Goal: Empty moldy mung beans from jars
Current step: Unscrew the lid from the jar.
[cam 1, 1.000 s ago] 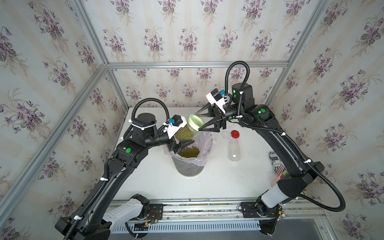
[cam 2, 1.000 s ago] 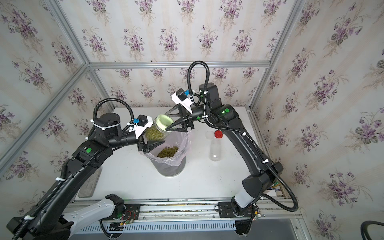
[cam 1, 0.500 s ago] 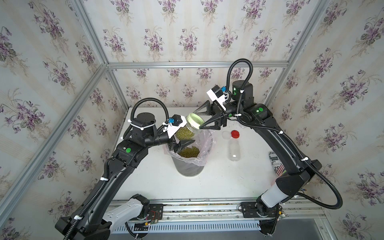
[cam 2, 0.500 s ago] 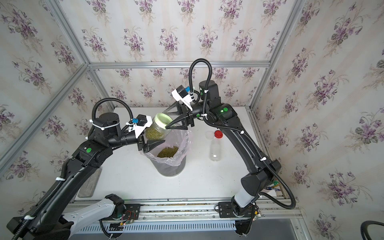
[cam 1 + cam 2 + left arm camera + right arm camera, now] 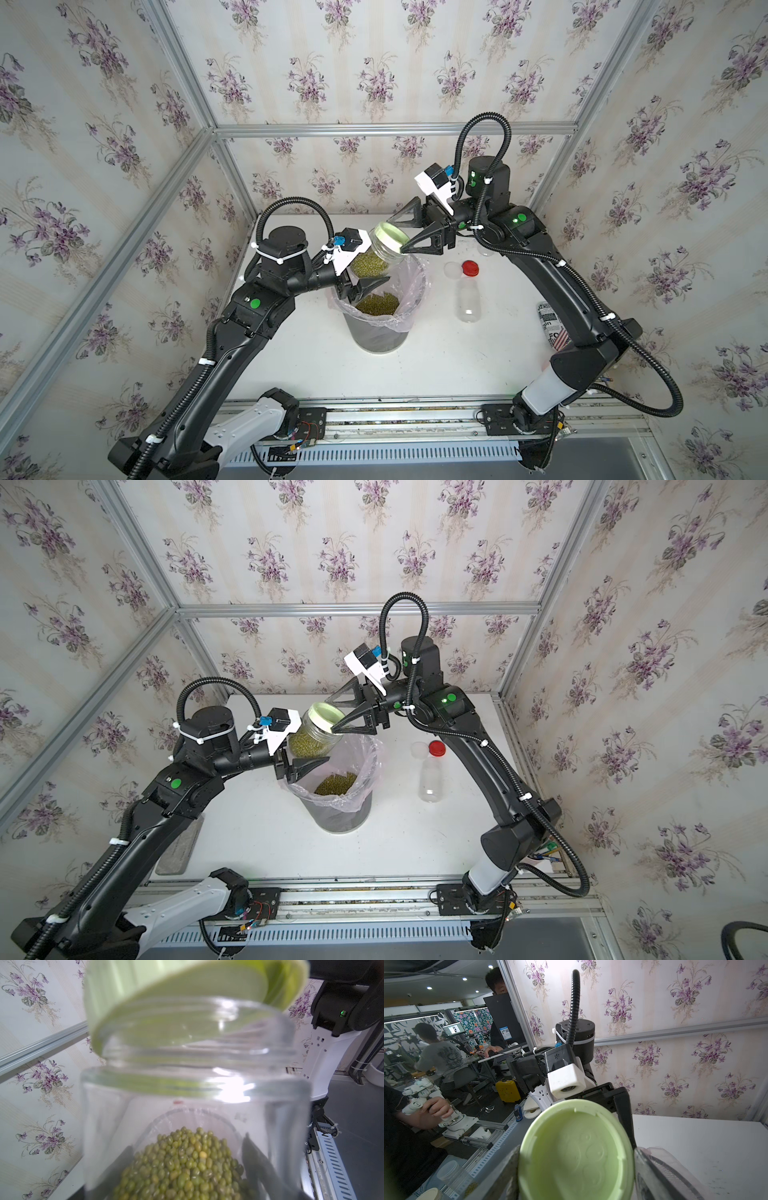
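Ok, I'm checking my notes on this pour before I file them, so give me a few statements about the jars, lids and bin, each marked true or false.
1. The left gripper holds the bean jar tilted over the bin. True.
2. The right gripper grips the red lid. False: it grips the pale green lid; the red lid is over by the clear jar.
3. The bin holds no beans. False: a heap of mung beans lies in its liner.
4. In the left wrist view the pale green lid sits tilted above the bean jar's bare threads. True.
5. The clear jar by the red lid is full. False: it looks empty.
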